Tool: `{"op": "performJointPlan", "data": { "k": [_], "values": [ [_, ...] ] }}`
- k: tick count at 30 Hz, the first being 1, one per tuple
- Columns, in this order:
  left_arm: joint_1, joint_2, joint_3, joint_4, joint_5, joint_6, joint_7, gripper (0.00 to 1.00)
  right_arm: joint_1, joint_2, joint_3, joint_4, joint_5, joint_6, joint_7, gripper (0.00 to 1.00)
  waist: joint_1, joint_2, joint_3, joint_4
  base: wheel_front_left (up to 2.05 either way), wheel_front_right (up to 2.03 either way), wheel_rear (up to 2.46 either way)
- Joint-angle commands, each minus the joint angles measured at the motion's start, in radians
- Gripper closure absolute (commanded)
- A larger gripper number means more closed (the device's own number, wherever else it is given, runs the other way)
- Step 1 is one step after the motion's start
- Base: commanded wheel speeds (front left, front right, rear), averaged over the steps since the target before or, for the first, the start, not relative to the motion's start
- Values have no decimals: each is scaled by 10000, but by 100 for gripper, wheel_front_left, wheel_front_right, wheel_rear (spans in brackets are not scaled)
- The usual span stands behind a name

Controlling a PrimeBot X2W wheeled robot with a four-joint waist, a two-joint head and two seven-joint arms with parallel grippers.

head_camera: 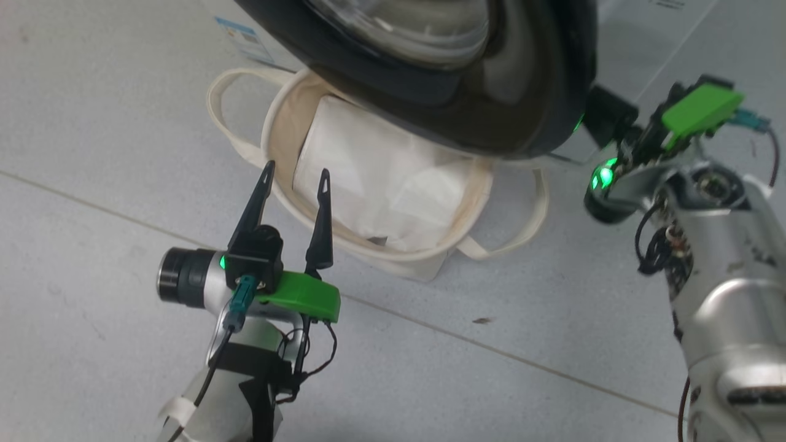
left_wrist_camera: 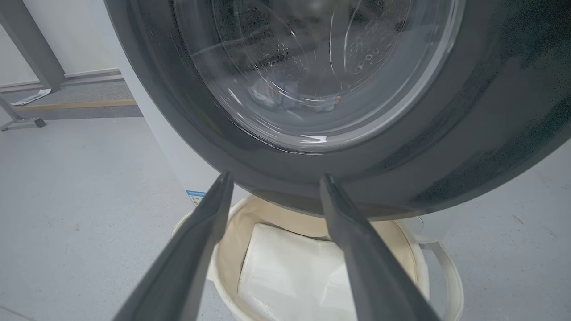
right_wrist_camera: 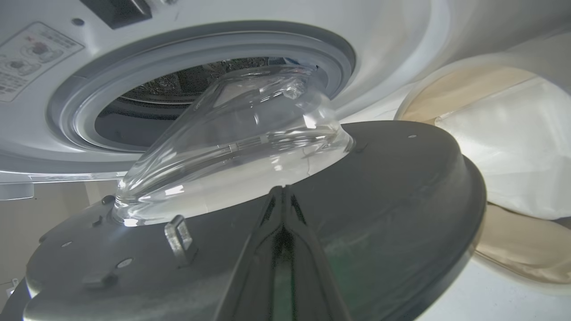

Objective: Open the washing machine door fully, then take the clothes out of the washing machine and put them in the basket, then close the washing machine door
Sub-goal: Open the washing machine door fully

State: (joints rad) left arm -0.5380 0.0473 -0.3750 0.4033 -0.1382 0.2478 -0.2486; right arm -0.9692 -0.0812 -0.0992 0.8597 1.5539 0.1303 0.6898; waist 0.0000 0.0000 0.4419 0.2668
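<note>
Door ajar over the basket

Head view: left pincer spread wide, empty, tips at the basket's near left rim; white sheet inside. Left wrist view: clothes lie in the drum, seen through the door. Right wrist view: right pincer pinched together, empty, against the door's inner face.

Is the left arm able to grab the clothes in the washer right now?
Probably not yet. The washing machine door stands between the open left gripper and the clothes, seen through its glass; it seems only partly open.
</note>
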Motion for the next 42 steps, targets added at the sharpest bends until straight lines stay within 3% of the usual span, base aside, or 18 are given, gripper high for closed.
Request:
{"op": "performJointPlan", "data": {
  "k": [1, 13, 23, 35, 42],
  "values": [
    [94, 275, 315, -224, -83, 101, -81, 0, 239, 301, 425, -533, 298, 4, 106, 100, 0, 0, -250, -42, 0, 0, 0],
    [610, 530, 448, -25, -320, 92, -113, 0, 2402, 308, 3833, -2105, 2601, 4, -889, 100, 0, 0, -1369, -76, 0, 0, 0],
    [1075, 732, 529, -11, -486, 161, -119, 0, 3314, 309, 5943, -2786, 3362, 4, -1987, 100, 0, 0, -2050, 114, 0, 0, 0],
    [1455, 1009, 574, -48, -657, 206, -74, 0, 3473, 238, 5853, -2756, 3031, 4, -3060, 100, 0, 0, -2636, -119, 0, 0, 0],
    [1668, 1193, 580, -73, -735, 218, -20, 0, 3673, -279, 5629, -3183, 1628, 4, -4314, 100, 0, 0, -3121, -596, 0, 0, 0]
  ]
}}
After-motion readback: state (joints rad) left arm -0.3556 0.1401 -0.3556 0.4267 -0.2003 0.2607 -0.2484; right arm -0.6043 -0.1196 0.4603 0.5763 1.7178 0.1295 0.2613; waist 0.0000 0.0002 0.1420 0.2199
